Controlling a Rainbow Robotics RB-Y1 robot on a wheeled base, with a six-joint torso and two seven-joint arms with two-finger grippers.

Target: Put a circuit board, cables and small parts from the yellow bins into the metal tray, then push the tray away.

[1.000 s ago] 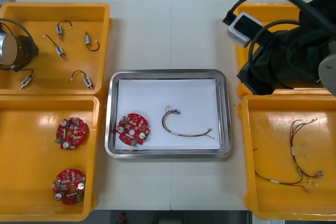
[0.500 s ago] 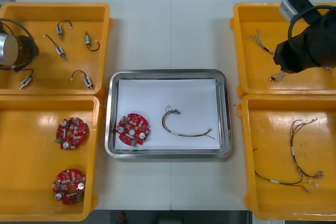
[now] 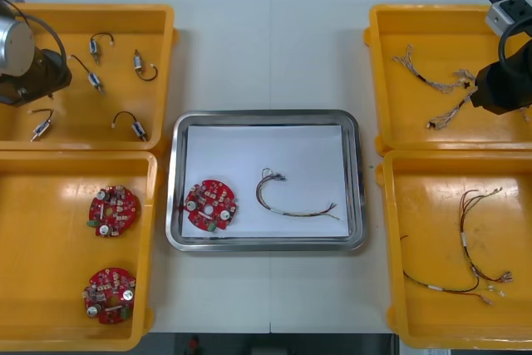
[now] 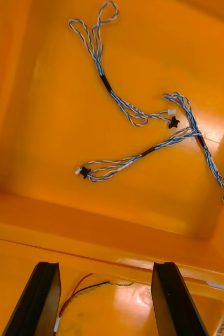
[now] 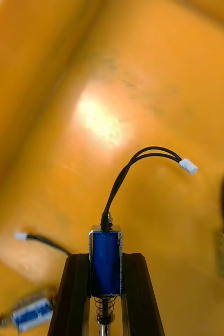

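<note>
The left gripper (image 5: 105, 262) is pinched on a small metal part (image 5: 106, 251). Its two flat black fingers (image 5: 76, 286) press the sides of a blue, box-shaped body in a shiny frame. A coiled spring shows below the body, and a looped pair of black leads (image 5: 127, 173) rises from it to a white plug. The gripper hangs just above the glossy floor of the far-left yellow bin (image 3: 91, 8), at the desk's far left corner. More small metal parts (image 3: 140, 63) with curled black leads lie scattered in that bin.

The right gripper (image 4: 105, 270) is spread wide, with nothing between its fingers (image 4: 42, 299). It hovers over the far-right bin. Below it, on the smooth floor of the far-right yellow bin (image 3: 432, 18), lie twisted blue and white cables (image 4: 107, 84), thin and looped, with small black and white ends. In the front view the right arm (image 3: 507, 81) sits at that bin's right side, by the desk's right edge.

The metal tray (image 3: 266, 116), a rounded rectangle with a shiny rim and a white inside, sits at the desk's middle between the bins. A round red circuit board (image 3: 210, 204), studded with small components, lies by the tray's near left corner. A thin curved cable (image 3: 291, 201) lies beside it, toward the tray's middle. The near-left yellow bin (image 3: 41, 247) holds two more red boards (image 3: 114, 210). The near-right yellow bin (image 3: 432, 205) holds thin red and yellow cables (image 3: 474, 247).
</note>
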